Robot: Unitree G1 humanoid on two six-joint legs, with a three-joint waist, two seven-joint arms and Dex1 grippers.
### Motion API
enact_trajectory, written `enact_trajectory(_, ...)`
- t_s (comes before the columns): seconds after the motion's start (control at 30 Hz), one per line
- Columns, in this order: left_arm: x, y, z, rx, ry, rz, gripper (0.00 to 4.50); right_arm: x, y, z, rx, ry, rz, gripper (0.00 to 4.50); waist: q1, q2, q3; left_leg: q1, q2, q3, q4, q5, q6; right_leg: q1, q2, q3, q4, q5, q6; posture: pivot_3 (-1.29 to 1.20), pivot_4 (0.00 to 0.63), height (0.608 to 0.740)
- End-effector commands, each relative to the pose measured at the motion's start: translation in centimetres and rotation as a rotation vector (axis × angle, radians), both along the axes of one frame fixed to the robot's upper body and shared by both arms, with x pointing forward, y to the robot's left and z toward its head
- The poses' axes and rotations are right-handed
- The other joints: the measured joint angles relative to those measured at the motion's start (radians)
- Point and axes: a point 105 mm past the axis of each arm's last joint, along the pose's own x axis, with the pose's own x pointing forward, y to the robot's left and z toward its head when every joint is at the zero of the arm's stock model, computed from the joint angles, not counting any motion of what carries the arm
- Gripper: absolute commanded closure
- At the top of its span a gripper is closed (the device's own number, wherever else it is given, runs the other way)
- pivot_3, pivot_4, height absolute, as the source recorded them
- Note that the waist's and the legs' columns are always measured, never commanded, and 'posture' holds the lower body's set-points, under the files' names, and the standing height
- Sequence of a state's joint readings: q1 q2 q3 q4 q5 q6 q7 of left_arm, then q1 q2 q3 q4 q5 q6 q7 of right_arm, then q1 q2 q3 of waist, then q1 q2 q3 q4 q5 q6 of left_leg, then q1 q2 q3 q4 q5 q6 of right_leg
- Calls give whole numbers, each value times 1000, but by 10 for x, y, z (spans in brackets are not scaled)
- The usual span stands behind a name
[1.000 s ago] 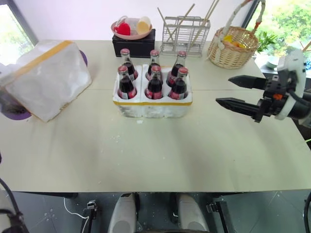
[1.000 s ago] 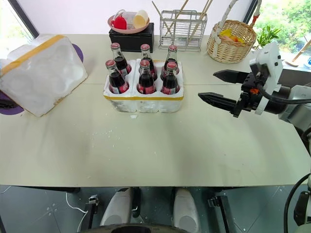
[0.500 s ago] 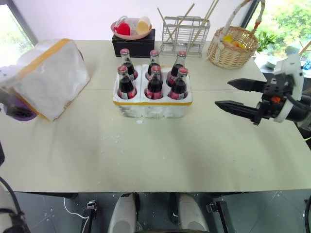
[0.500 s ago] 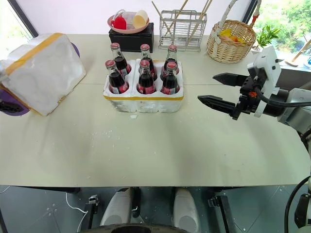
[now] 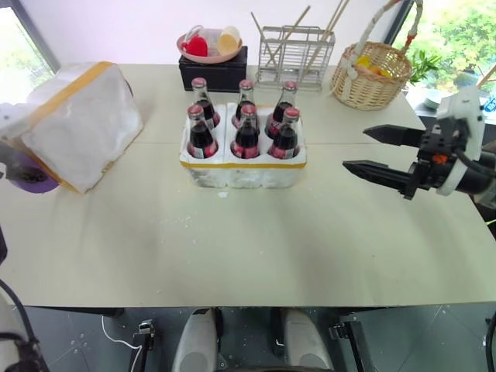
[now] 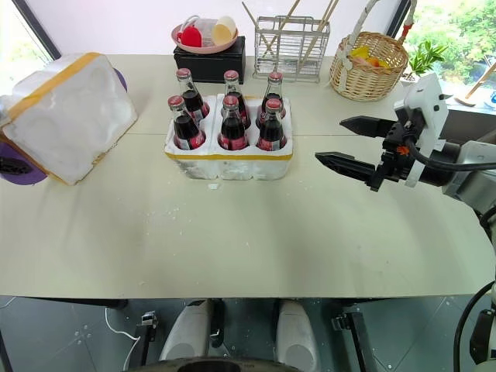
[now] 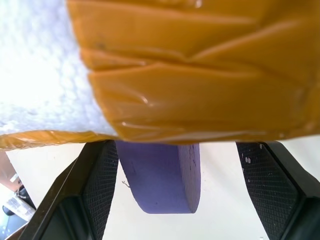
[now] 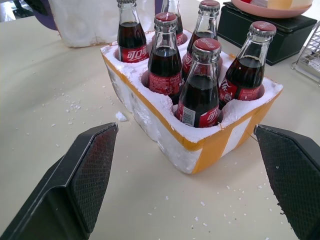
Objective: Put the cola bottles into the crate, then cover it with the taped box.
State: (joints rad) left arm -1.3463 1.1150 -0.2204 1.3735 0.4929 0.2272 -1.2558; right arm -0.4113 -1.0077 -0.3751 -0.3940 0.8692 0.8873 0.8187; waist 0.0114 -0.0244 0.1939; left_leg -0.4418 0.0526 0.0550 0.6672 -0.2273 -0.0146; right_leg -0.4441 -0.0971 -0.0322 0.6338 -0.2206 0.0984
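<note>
A low white foam crate (image 5: 242,164) with a thin yellow tape band sits near the middle of the table (image 5: 232,240), toward its far edge. Six glass cola bottles (image 5: 246,132) stand upright in its round wells, in two rows of three, with dark liquid, red labels and red caps. The crate's long side runs parallel to the table's far edge. White foam crumbs lie scattered on the table in front of it.

Near the left edge, the taped box (image 5: 76,124), rough white styrofoam with wide glossy orange-yellow tape, sits tilted, partly over a purple disc (image 7: 162,175).

The left gripper (image 7: 177,185) has its black textured fingers spread either side of the box's taped edge, not clamped on it. The right gripper (image 5: 373,151) hovers over the table's right side, fingers apart and empty, pointing toward the crate.

Along the far edge are a wicker basket (image 5: 372,74), a wire rack (image 5: 294,56) and a pink dish (image 5: 208,43) on a black box (image 5: 213,74).
</note>
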Motion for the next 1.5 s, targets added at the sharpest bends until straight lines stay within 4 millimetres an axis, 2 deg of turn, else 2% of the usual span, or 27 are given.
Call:
enact_trajectory(0.03,-1,1,12,-26,-51,10,1316,-5,3,12,-21,-64,9,0,0,0,0,0,0,0,0,0,0,0,0,0,0,0,0,0,150,740)
enact_trajectory(0.07,0,0,13,-30,-52,10,1629,-5,3,12,-21,-63,9,0,0,0,0,0,0,0,0,0,0,0,0,0,0,0,0,0,150,740)
enact_trajectory(0.2,-1,-1,13,-30,-38,3,3698,-5,3,12,-20,-61,10,0,0,0,0,0,0,0,0,0,0,0,0,0,0,0,0,0,150,740)
enact_trajectory(0.23,-1,-2,12,-34,-32,-1,4085,-5,4,12,-19,-61,11,0,0,0,0,0,0,0,0,0,0,0,0,0,0,0,0,0,150,740)
enact_trajectory(0.27,-1,-3,12,-37,-26,-6,4261,-5,4,12,-20,-61,12,0,0,0,0,0,0,0,0,0,0,0,0,0,0,0,0,0,150,740)
enact_trajectory(0.5,5,1,9,23,-71,-13,4264,-10,4,10,-24,-39,27,0,1,0,0,0,0,0,0,0,0,0,0,0,0,0,0,0,150,740)
enact_trajectory(0.6,21,0,24,80,-234,-28,4264,-14,4,10,-21,-22,43,0,2,0,0,0,0,0,0,0,0,0,0,0,0,0,0,0,150,740)
enact_trajectory(0.7,41,-13,49,151,-429,-94,4264,-14,2,12,-39,-54,20,0,2,-1,0,0,0,-1,0,0,0,0,0,0,0,0,0,0,150,740)
enact_trajectory(0.8,60,-42,87,173,-663,-215,4264,-14,1,14,-30,-55,14,0,3,-1,0,0,0,-1,0,0,0,0,0,0,0,1,2,0,150,740)
enact_trajectory(0.87,64,-58,101,206,-744,-301,4264,-15,1,14,-25,-54,12,0,2,-1,0,-1,0,-1,1,0,0,0,0,0,0,1,2,0,150,740)
enact_trajectory(0.97,65,-112,121,258,-810,-615,4264,-16,2,11,-17,-45,8,0,1,-1,0,-1,0,0,1,0,0,0,0,0,-1,1,2,0,150,740)
enact_trajectory(1.0,63,-123,123,275,-818,-680,4264,-16,2,11,-15,-43,6,0,1,-1,0,-1,0,0,0,0,0,0,0,0,-1,1,2,0,150,740)
enact_trajectory(1.1,54,-154,125,381,-843,-824,4264,-15,2,9,5,-37,-1,0,-2,-1,0,-1,0,0,0,0,0,0,0,0,-1,2,2,0,150,740)
enact_trajectory(1.3,36,-196,104,602,-883,-957,4264,-13,5,5,21,-28,-7,0,-6,0,-1,1,0,0,0,0,0,1,0,1,2,2,2,0,150,740)
enact_trajectory(1.4,38,-209,93,680,-924,-973,4264,-12,6,6,30,-31,-6,0,7,0,-1,1,0,0,1,0,0,2,0,2,1,2,2,0,150,740)
enact_trajectory(1.47,41,-210,89,707,-932,-955,4264,-10,6,7,36,-35,-10,0,15,0,-1,1,-1,-1,1,0,0,3,0,1,0,2,3,0,150,740)
enact_trajectory(1.5,43,-204,89,783,-929,-947,4264,-9,6,8,38,-38,-12,0,18,0,-1,1,-1,-1,2,0,0,4,0,2,-1,2,3,0,150,740)
